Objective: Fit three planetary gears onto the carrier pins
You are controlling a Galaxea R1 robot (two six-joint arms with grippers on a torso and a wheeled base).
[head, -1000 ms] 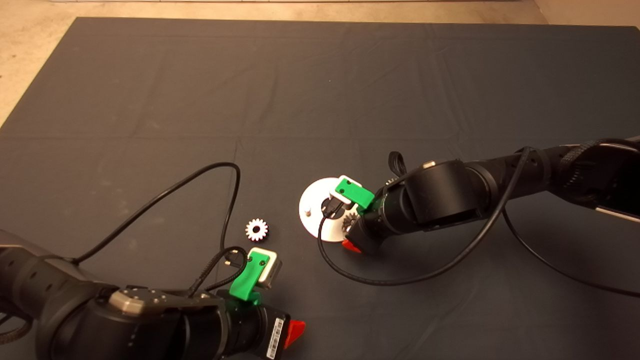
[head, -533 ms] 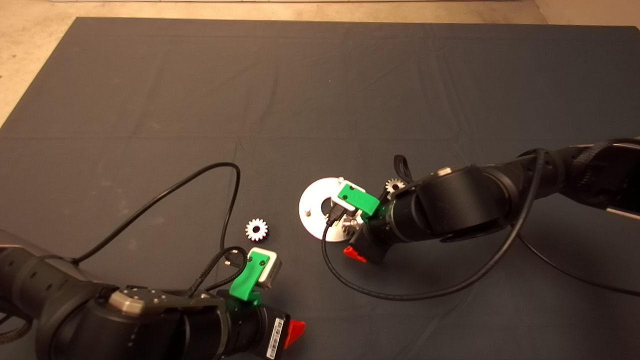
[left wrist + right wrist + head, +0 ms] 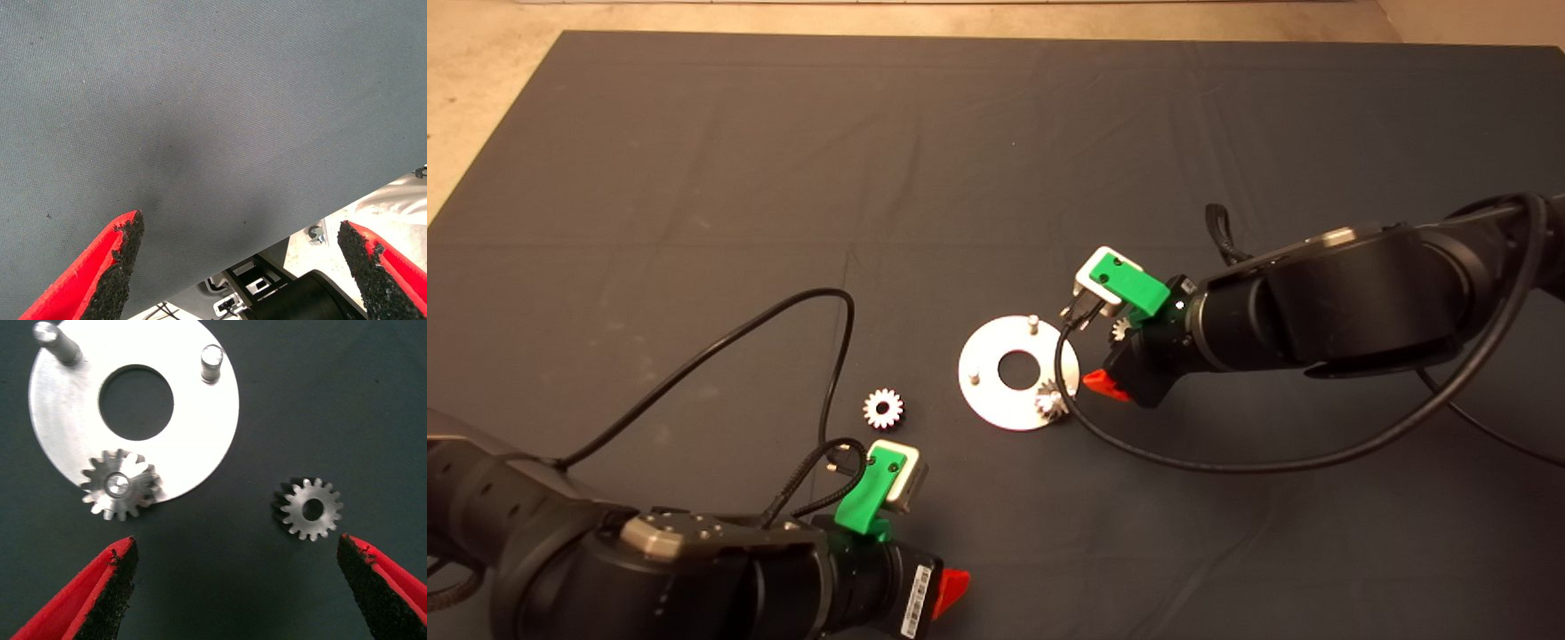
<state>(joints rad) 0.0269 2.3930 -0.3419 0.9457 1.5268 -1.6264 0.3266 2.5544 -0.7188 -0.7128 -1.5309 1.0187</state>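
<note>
Dark grey cloth mat (image 3: 783,178), covering the surface under every item. Left black arm (image 3: 605,569), parked at the lower left of the head view; its green left end effector (image 3: 240,267) hangs over bare mat, red fingers (image 3: 117,267) spread wide and holding nothing. Right black arm (image 3: 1360,302), reaching in from the right; its green right end effector (image 3: 237,587) hovers just right of the disc, red fingers (image 3: 107,593) wide apart and empty. Flat round silver metal disc (image 3: 983,391) with a central hole, lying flat near mid-mat. Small silvery toothed metal gear (image 3: 883,408), lying flat on the mat to the left of the disc, apart from it. Second silvery gear (image 3: 308,509), flat on the mat just beside the disc's right edge, below the right end effector. Third silvery gear (image 3: 120,485), seated on a pin at the disc's rim, the pin tip showing through its bore. Two short upright silvery metal pins (image 3: 211,361), bare, on the same disc.
</note>
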